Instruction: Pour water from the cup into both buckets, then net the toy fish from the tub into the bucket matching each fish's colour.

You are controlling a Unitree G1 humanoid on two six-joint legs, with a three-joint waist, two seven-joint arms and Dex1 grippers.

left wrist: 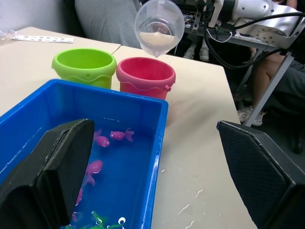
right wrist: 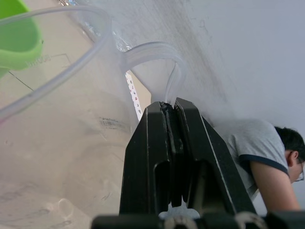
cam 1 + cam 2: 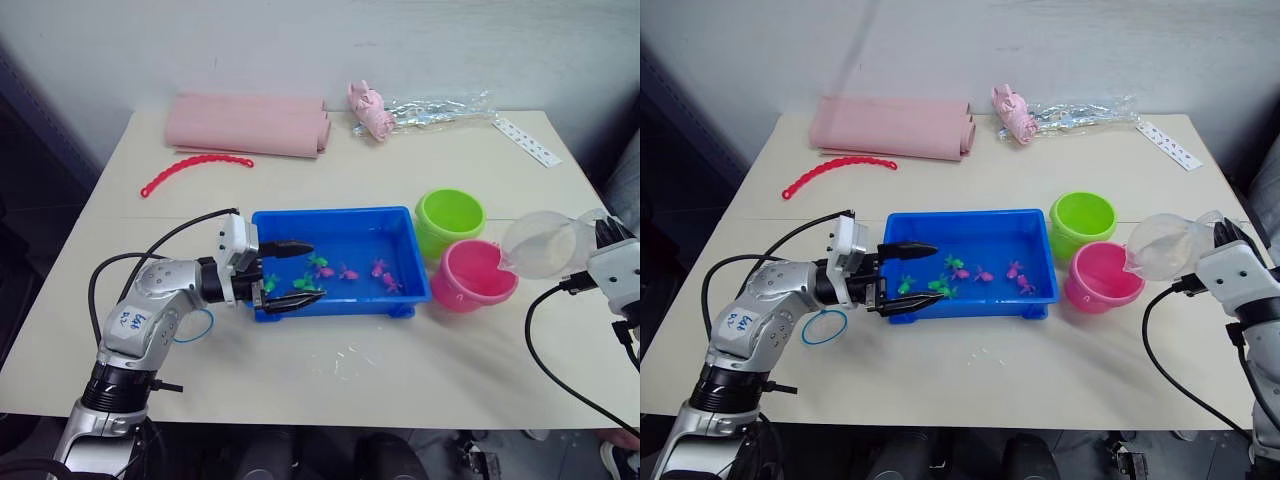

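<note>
The right gripper (image 2: 167,112) is clenched on the thin handle of the cup (image 3: 545,243). The cup is tipped with its lip over the far-right rim of the pink bucket (image 3: 473,274). Some water is visible pooled at the lowered side in the left wrist view. The green bucket (image 3: 449,221) stands just beside the pink one, touching or nearly so. Whether either already holds water cannot be told.

Risks, in my judgement:

- The lip sits near the pink rim, not over its centre. A faster tilt could throw the stream past the rim onto the table (image 3: 420,370).
- The grip is on a narrow loop of handle only. The cup could swing or twist in the jaws as the water shifts.
- The buckets are light toys. A knock from the cup would likely push or tip the pink one into its neighbour.
- Emptying the cup here leaves nothing for the green bucket.

The left gripper (image 3: 292,274) is released, jaws wide, well above the left end of the tub (image 3: 340,222), one finger outside the front wall. A careless move down could jolt the tub and slop water. The fish (image 3: 349,272) lie in the tub (green and pink mixed). The net (image 3: 824,327) lies on the table beside the left arm.
</note>
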